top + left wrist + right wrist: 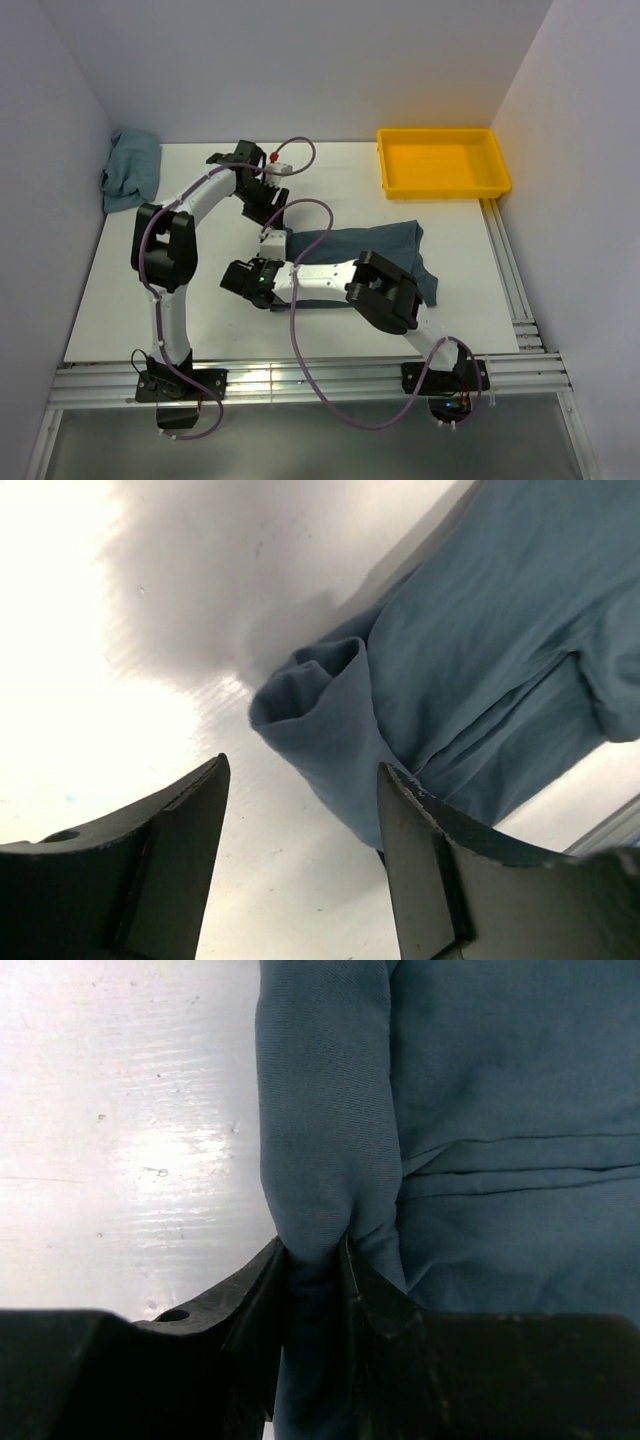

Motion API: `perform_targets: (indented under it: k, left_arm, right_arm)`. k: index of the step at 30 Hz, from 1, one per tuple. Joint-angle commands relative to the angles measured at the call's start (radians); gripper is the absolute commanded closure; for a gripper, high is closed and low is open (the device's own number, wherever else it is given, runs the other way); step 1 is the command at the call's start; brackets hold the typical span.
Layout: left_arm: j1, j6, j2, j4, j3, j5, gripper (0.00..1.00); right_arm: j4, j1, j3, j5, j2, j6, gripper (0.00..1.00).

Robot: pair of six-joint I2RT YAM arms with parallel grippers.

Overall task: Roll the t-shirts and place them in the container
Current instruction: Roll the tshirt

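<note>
A dark slate-blue t-shirt (370, 243) lies flat in the middle of the table, its left edge folded over into a thick roll (325, 1130). My right gripper (312, 1250) is shut on the near end of that roll, with fabric bunched between both fingers. In the top view the right gripper (268, 268) sits at the shirt's left edge. My left gripper (303, 770) is open and holds nothing. It hovers over bare table just short of the roll's other end (310, 695). From above, the left gripper (266, 212) hangs near the shirt's far left corner.
An empty yellow tray (442, 163) stands at the back right. A crumpled teal cloth (130, 170) lies in the back left corner against the wall. Metal rails (510, 280) run along the right and near table edges. The right forearm (320, 278) covers the shirt's near edge.
</note>
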Motion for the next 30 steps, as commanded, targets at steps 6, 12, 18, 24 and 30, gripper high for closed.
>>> perform_targets:
  k: [6, 12, 18, 24, 30]
  left_arm:
    - [0.113, 0.064, -0.087, -0.021, 0.008, 0.238, 0.31]
    - [0.150, 0.128, -0.137, 0.052, -0.152, 0.359, 0.25]
    - [0.155, 0.112, -0.108, 0.142, -0.252, 0.433, 0.23]
    - [0.155, 0.058, -0.045, 0.239, -0.286, 0.415, 0.22]
    - [0.153, 0.007, -0.018, 0.305, -0.302, 0.350, 0.26]
  right_arm:
    - [0.559, -0.069, -0.450, -0.296, -0.222, 0.009, 0.70]
    - [1.164, -0.186, -0.786, -0.587, -0.285, 0.098, 0.70]
    - [1.431, -0.212, -0.857, -0.691, -0.232, 0.146, 0.71]
    - [1.607, -0.212, -0.883, -0.744, -0.170, 0.213, 0.71]
    - [1.756, -0.218, -0.951, -0.765, -0.141, 0.272, 0.71]
